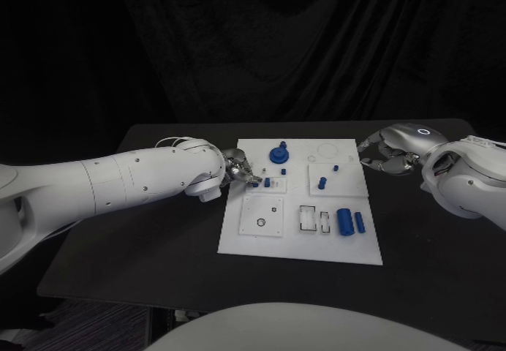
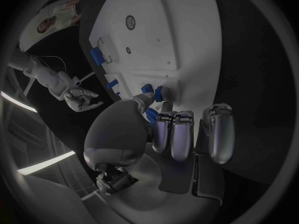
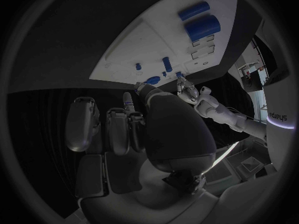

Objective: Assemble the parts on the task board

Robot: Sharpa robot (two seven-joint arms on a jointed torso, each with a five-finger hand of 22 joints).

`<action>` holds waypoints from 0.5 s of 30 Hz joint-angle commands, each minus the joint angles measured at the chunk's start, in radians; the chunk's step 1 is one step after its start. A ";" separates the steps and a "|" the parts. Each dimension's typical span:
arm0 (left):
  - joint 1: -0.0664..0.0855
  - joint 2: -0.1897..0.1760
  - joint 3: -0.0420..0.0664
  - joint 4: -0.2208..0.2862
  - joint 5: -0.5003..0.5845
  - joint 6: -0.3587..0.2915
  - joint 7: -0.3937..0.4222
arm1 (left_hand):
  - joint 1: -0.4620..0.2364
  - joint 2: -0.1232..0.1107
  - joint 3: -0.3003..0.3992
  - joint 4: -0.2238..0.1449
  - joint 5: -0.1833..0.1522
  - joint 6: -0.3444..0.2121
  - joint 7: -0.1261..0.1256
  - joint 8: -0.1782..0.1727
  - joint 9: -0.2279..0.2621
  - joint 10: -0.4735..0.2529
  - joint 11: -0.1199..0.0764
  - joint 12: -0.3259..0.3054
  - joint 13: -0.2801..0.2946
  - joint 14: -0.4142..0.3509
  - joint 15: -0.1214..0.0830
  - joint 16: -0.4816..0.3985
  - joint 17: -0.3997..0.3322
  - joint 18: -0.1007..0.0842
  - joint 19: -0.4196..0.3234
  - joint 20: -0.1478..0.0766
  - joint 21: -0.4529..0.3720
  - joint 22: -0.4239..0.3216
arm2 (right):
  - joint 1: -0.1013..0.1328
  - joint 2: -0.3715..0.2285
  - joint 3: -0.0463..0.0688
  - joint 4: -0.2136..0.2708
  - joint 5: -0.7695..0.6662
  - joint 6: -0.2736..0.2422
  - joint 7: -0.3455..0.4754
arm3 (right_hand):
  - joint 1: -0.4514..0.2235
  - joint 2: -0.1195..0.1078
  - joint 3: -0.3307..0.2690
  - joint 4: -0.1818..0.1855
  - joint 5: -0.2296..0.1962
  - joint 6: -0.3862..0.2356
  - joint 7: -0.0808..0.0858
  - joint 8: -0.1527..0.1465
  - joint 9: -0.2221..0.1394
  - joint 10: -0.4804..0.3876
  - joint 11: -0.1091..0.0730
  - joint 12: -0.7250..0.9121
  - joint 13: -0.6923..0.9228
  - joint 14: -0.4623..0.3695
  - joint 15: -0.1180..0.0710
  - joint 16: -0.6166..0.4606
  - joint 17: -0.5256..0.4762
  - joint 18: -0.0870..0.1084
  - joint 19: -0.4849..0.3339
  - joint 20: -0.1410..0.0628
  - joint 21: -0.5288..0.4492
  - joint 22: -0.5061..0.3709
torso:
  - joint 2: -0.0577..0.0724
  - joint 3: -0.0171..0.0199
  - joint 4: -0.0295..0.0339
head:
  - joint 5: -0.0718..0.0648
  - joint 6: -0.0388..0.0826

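The task board [image 1: 300,241] lies in the middle of the table [image 1: 158,248]. At its upper centre stands a round knobbed part [image 1: 278,154]. Two cylinders [image 1: 350,221] lie side by side at its lower right, just right of a slotted recess [image 1: 307,219]. A square plate [image 1: 262,216] sits at its lower left. The left hand [image 1: 238,172] is at the board's upper left edge, beside small parts [image 1: 267,181]. The right hand [image 1: 382,157] is just off the board's upper right corner.

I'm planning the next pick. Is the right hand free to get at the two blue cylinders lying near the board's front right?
Probably yes. The right hand hovers empty beside the task board, the blue cylinders lie uncovered on its side, and the left hand works at the opposite edge.
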 commanded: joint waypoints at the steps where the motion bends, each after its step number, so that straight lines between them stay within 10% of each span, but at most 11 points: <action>1: -0.010 0.001 -0.005 0.005 0.005 0.037 0.014 | -0.018 0.001 -0.016 0.012 -0.009 0.008 0.003 -0.006 0.000 0.094 0.003 -0.006 0.252 0.104 0.005 0.003 0.263 0.014 0.024 0.006 -0.006 0.215 | -0.002 0.000 0.001 0.000 -0.002 0.006 -0.016 | 0.001 0.003 0.007 -0.001 -0.006 0.007 -0.002 -0.005 -0.001 0.081 0.007 -0.004 0.245 0.070 0.008 -0.006 0.173 0.011 -0.009 0.001 -0.003 0.175 | 0.001 -0.0001 0.0002 | 0.001 0.000; 7: -0.010 -0.001 -0.005 0.006 0.005 0.037 0.017 | -0.021 0.001 -0.022 0.017 -0.012 0.009 0.003 -0.007 -0.002 0.094 0.004 -0.007 0.251 0.104 0.005 0.003 0.263 0.014 0.023 0.006 -0.007 0.215 | -0.002 0.000 0.001 -0.001 -0.002 0.007 -0.016 | 0.001 0.003 0.007 -0.001 -0.006 0.007 -0.002 -0.005 -0.001 0.081 0.007 -0.004 0.245 0.070 0.008 -0.006 0.173 0.011 -0.009 0.001 -0.003 0.175 | 0.001 -0.0002 0.0006 | 0.001 0.000; 15: -0.010 -0.003 -0.005 0.005 0.005 0.035 0.016 | 0.014 0.006 -0.028 0.007 0.079 0.008 0.000 -0.010 -0.007 0.092 0.001 -0.009 0.250 0.104 0.004 0.003 0.263 0.015 0.022 0.005 -0.009 0.214 | -0.002 0.001 0.001 -0.002 -0.002 0.008 -0.016 | 0.000 0.003 0.008 -0.002 -0.006 0.008 -0.002 -0.005 -0.002 0.080 0.007 -0.005 0.244 0.069 0.008 -0.008 0.171 0.011 -0.010 0.002 -0.005 0.174 | 0.001 0.0001 0.0002 | 0.002 0.000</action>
